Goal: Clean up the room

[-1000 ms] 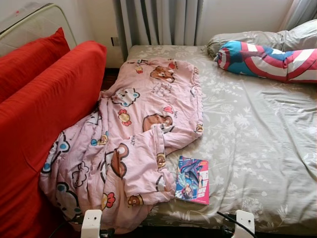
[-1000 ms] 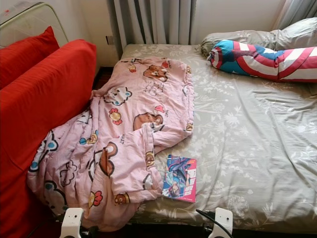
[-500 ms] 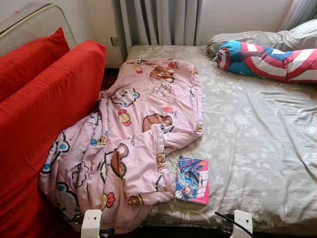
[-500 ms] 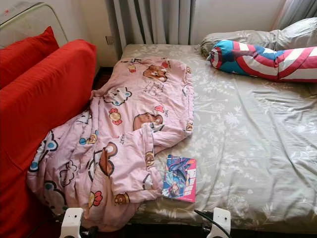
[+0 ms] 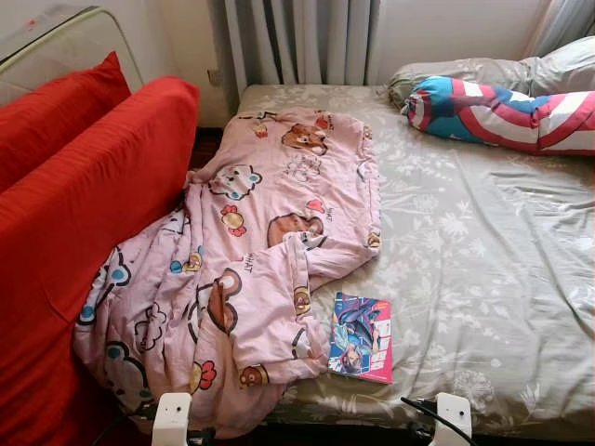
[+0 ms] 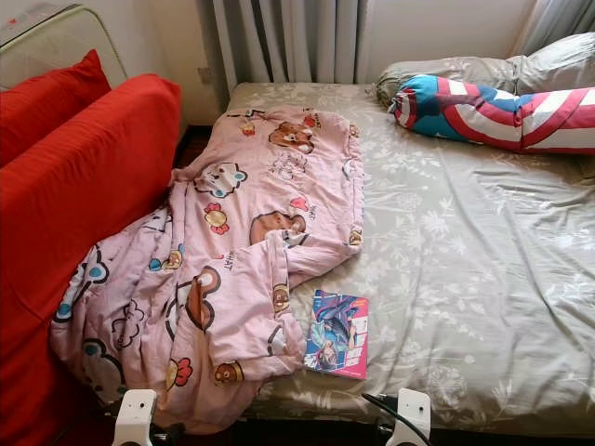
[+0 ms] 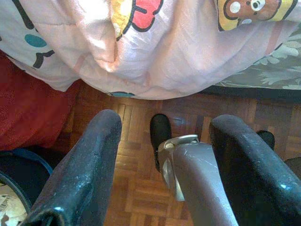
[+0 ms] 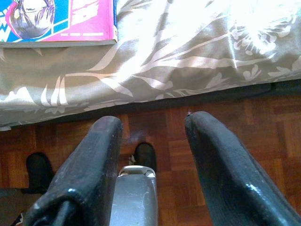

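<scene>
Bed (image 5: pixel 483 251) with grey-green floral sheet, seen from its foot end. Pink cartoon-print quilt (image 5: pixel 260 251) lies crumpled over the bed's left part, one end spilling off the near-left corner toward the parquet floor (image 7: pixel 136 188); small word "WHAT" legible on the print. Comic book (image 5: pixel 362 337) flat on the sheet, just beside the quilt's right edge, near the foot edge; cover pink and blue with a drawn figure, its lettering too small to read. Striped red-white-blue bolster (image 5: pixel 502 111) at the far right, against grey pillows (image 5: pixel 465 72). Red sofa (image 5: pixel 84 214) stands along the bed's left side, touching the hanging quilt. Grey curtains (image 5: pixel 297 42) behind.

Left gripper (image 7: pixel 164 155): low at the bed's foot, below the hanging quilt; fingers apart, nothing between them. Right gripper (image 8: pixel 153 150): low by the mattress edge, under the comic book; fingers apart, nothing held.

Dark blue container rim (image 7: pixel 21 165) on the floor by the sofa; contents indistinct.
</scene>
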Available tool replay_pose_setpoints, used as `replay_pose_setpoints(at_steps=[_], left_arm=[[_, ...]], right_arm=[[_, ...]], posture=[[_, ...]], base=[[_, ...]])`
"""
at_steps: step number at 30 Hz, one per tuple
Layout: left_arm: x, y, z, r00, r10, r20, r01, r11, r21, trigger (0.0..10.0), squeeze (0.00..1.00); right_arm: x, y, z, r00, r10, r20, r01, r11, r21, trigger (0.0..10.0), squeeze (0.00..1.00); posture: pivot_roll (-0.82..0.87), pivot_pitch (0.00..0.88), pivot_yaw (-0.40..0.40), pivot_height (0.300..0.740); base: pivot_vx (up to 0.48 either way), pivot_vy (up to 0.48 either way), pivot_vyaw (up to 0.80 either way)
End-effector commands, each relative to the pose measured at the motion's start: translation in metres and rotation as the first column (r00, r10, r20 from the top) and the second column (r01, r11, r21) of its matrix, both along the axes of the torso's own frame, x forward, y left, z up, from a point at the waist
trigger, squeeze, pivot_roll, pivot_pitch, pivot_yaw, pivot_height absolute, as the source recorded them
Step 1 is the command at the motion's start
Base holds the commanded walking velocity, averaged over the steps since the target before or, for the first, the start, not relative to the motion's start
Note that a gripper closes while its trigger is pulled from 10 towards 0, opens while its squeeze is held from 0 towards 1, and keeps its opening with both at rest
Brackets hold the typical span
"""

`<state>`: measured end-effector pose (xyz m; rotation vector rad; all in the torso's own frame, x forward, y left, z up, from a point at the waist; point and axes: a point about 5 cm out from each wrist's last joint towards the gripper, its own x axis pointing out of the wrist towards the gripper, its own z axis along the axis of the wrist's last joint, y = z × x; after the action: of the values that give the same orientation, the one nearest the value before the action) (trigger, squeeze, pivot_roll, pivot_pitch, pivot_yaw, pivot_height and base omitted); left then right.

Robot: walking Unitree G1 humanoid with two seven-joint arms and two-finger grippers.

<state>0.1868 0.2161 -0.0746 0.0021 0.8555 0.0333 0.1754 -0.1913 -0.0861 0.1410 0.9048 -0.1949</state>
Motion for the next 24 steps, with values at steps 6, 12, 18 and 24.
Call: replay_pose_setpoints(at_steps=[6, 12, 18, 24], left_arm=[[-0.0078, 0.0025, -0.0037, 0.999, 0.016, -0.031, -0.016, 1.000, -0.001, 10.0, 0.00], [-0.0077, 0.0023, -0.0037, 0.999, 0.016, -0.030, -0.016, 1.000, -0.002, 10.0, 0.00], [-0.0078, 0.0022, -0.0038, 0.999, 0.016, -0.030, -0.016, 1.000, -0.002, 10.0, 0.00], [-0.0079, 0.0022, -0.0038, 0.999, 0.016, -0.030, -0.016, 1.000, -0.003, 10.0, 0.00]], right_arm=[[0.0000, 0.0038, -0.0004, 1.000, 0.014, 0.000, -0.014, 1.000, 0.003, 10.0, 0.00], [-0.0008, 0.0036, -0.0008, 1.000, 0.018, -0.003, -0.018, 1.000, 0.003, 10.0, 0.00], [-0.0024, 0.0029, -0.0015, 1.000, 0.021, -0.009, -0.021, 1.000, 0.002, 10.0, 0.00], [-0.0033, 0.0029, -0.0020, 1.000, 0.023, -0.015, -0.023, 1.000, 0.002, 10.0, 0.00]], posture=[[0.08, 0.087, 0.029, 0.740], [0.08, 0.087, 0.029, 0.740], [0.08, 0.084, 0.028, 0.740], [0.08, 0.086, 0.028, 0.740]], base=[[0.000, 0.000, 0.00], [0.000, 0.000, 0.00], [0.000, 0.000, 0.00], [0.000, 0.000, 0.00]])
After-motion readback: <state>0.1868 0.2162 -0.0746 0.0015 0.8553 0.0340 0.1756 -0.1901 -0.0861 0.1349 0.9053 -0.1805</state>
